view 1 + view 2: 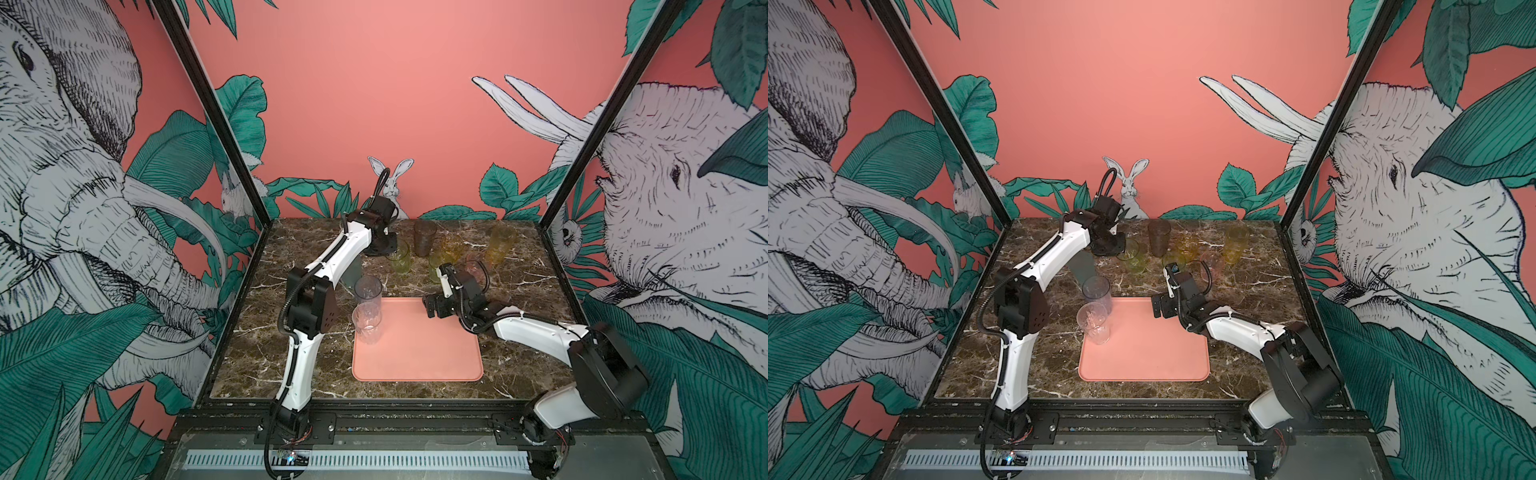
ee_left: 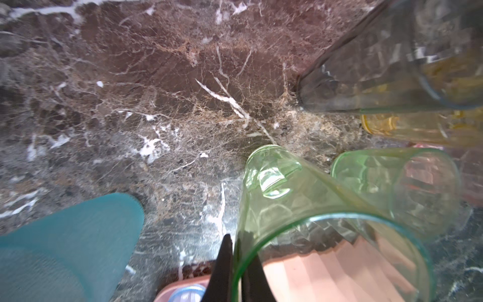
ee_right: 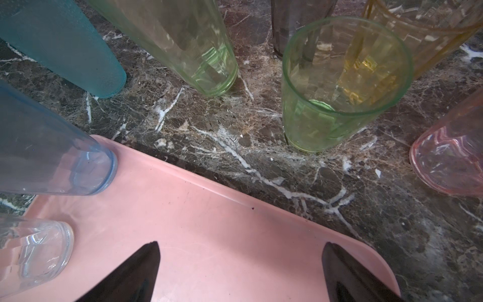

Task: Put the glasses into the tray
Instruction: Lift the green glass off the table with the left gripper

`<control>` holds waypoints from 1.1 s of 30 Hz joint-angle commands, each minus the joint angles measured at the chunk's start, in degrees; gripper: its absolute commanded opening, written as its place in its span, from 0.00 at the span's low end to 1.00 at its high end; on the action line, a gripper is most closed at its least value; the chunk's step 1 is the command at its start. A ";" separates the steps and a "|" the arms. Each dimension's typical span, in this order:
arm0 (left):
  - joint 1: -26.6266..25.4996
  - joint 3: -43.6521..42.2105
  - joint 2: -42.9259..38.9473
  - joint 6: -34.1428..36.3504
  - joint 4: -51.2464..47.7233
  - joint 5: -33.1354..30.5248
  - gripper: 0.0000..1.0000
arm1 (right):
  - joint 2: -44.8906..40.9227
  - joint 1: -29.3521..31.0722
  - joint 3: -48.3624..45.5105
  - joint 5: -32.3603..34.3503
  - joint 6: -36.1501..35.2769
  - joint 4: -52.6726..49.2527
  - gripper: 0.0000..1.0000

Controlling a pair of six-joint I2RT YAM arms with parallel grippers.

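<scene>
Left tool (image 2: 239,272) is closed narrowly on the wall of a tall yellow-green see-through plastic tumbler (image 2: 287,204), close to the rim. One finger is seen outside the wall, and the other appears to be inside it. A rim pinch is judged to suit this position, since neighbouring glasses stand near the body and leave little room for a side grasp. In a top view this tumbler (image 1: 400,257) is found at the rear of the brown marble tabletop (image 1: 249,357), apart from the tray. Whether its base has left the surface cannot be told.

Just beside it stands a frosted blue-grey plastic tumbler (image 2: 65,248). Further along the rear are grouped:

- a smoky brown tumbler (image 1: 424,238)
- a short amber tumbler (image 1: 453,247)
- a tall amber tumbler (image 1: 500,245)
- a pink tumbler (image 1: 473,266)
- a second yellow-green tumbler (image 3: 339,86)

A flat salmon-pink rounded-rectangle plastic tray (image 1: 415,353) is laid at the front centre. Two glasses are already stood upright in it, along the edge on the left arm's side. A tall grey-violet tumbler (image 1: 368,291) is in the rear corner, and a clear tumbler (image 1: 367,324) is just in front of it. This packing is judged to keep the rest of the tray floor free for the seven glasses not yet placed.

Right tool (image 3: 240,244) is held wide open and empty above the rear part of the tray, facing the group. It should be regarded as a possible obstruction on the carry path.
</scene>
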 commanded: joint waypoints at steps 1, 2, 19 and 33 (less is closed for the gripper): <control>-0.05 -1.33 -6.73 0.47 -1.26 0.00 0.00 | 0.42 0.38 1.79 -0.27 0.77 0.39 0.99; -0.14 -1.47 -7.42 0.59 -1.54 -0.04 0.00 | 0.42 0.34 1.79 -0.25 0.74 0.39 0.99; -4.31 -2.05 -19.37 4.80 -13.45 -2.77 0.00 | 0.65 0.38 1.43 -0.07 1.11 1.19 0.99; -10.12 -7.65 -30.51 2.82 -18.74 -4.38 0.00 | 0.53 0.35 1.27 -0.61 1.46 1.58 0.99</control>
